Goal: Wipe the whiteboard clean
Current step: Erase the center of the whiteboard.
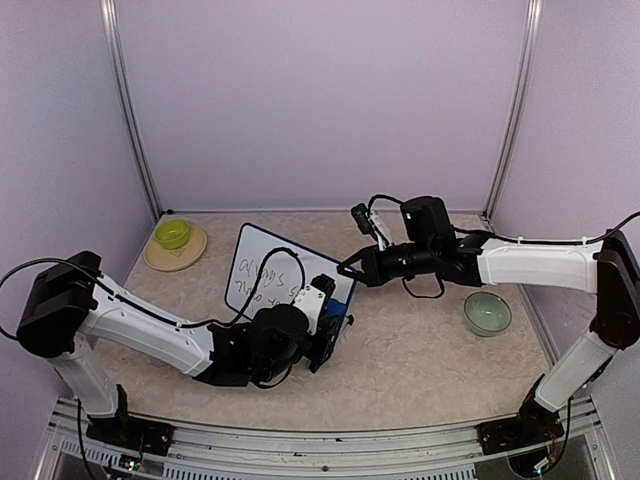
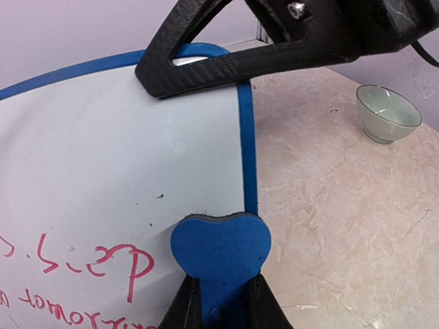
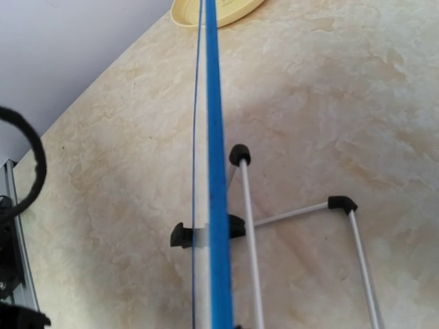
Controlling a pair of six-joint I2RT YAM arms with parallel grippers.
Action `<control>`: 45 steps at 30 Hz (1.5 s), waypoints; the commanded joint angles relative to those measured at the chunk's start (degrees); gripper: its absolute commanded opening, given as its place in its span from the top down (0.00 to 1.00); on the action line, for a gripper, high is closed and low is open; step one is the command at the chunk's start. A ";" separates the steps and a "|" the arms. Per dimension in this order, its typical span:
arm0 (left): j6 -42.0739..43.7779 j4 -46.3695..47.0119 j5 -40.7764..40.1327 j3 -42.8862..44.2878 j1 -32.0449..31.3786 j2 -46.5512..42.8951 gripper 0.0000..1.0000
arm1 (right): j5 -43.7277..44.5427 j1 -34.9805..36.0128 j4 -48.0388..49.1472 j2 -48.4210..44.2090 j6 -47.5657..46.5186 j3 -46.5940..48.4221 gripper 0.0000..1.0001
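Observation:
The whiteboard (image 1: pixel 262 268) stands tilted on its fold-out legs at mid-table, with handwriting on its left part. My left gripper (image 1: pixel 328 322) is shut on a blue heart-shaped eraser (image 2: pixel 219 248). The eraser's edge rests on the board's blank right side (image 2: pixel 137 157), next to the blue frame (image 2: pixel 247 144). Red writing (image 2: pixel 82 264) lies to the eraser's left. My right gripper (image 1: pixel 350 268) is clamped on the board's top right corner, and one black finger (image 2: pixel 226 62) lies across it. The right wrist view shows the board's frame edge-on (image 3: pixel 218 171) and its legs (image 3: pixel 247 226).
A yellow plate with a green bowl (image 1: pixel 175 240) sits at the back left; the plate's rim also shows in the right wrist view (image 3: pixel 226 10). A pale green bowl (image 1: pixel 487 313) sits right of the board, also in the left wrist view (image 2: pixel 387 113). Walls enclose the table.

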 commanded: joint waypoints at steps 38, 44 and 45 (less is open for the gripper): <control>-2.11 -3.02 -1.22 -3.25 4.24 -1.58 0.83 | -2.65 0.55 -1.66 0.74 -0.92 -0.88 1.00; 1.63 -2.59 -1.22 3.70 4.27 1.01 0.83 | -2.33 0.58 -1.78 -0.13 -0.85 -1.54 1.00; 2.12 -2.40 -1.26 4.87 4.27 1.56 0.83 | -2.39 0.52 -1.72 -0.15 -0.80 -1.58 1.00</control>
